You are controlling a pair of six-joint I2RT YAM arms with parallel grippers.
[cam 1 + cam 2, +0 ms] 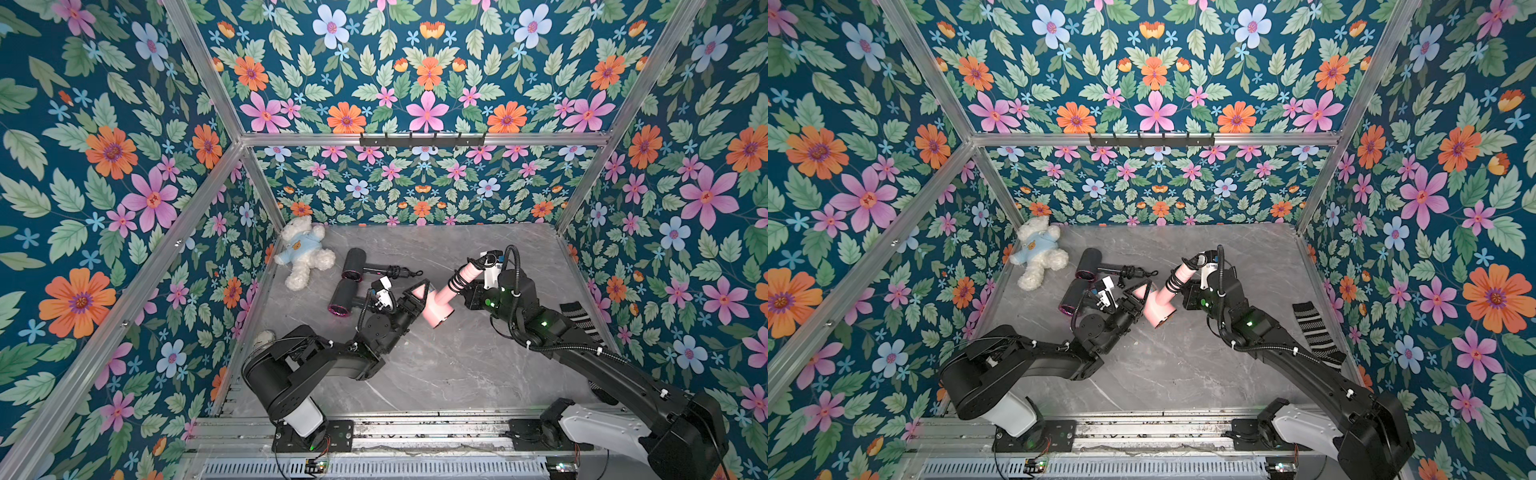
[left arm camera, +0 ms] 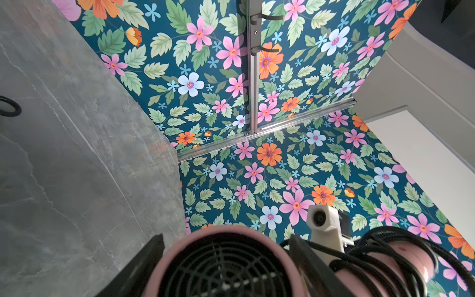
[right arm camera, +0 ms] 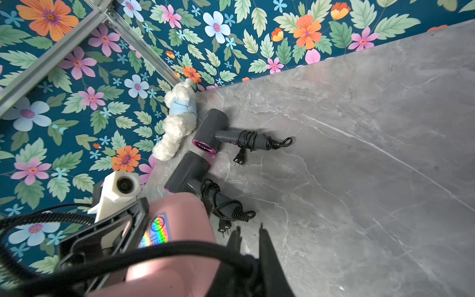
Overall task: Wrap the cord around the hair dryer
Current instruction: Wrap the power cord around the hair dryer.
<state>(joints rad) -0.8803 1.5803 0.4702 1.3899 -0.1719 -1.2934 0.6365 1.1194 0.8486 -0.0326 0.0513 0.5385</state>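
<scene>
The pink hair dryer (image 1: 437,308) (image 1: 1158,308) is held above the grey table with its handle pointing up and back. My left gripper (image 1: 428,300) (image 2: 226,257) is shut on its barrel, one finger (image 2: 308,264) on each side of the rear grille. The black cord (image 1: 458,279) (image 2: 385,257) runs in several turns round the handle. At the handle's far end my right gripper (image 1: 481,262) (image 3: 249,231) is shut on the cord (image 3: 154,254), which runs across the pink body (image 3: 180,231) into its jaws. The plug is hidden.
Two grey hair dryers (image 1: 358,262) (image 1: 345,300) with wrapped cords lie at the back left, just beyond my left wrist. A white teddy bear (image 1: 303,253) lies in the back left corner. A striped sock (image 1: 578,316) lies by the right wall.
</scene>
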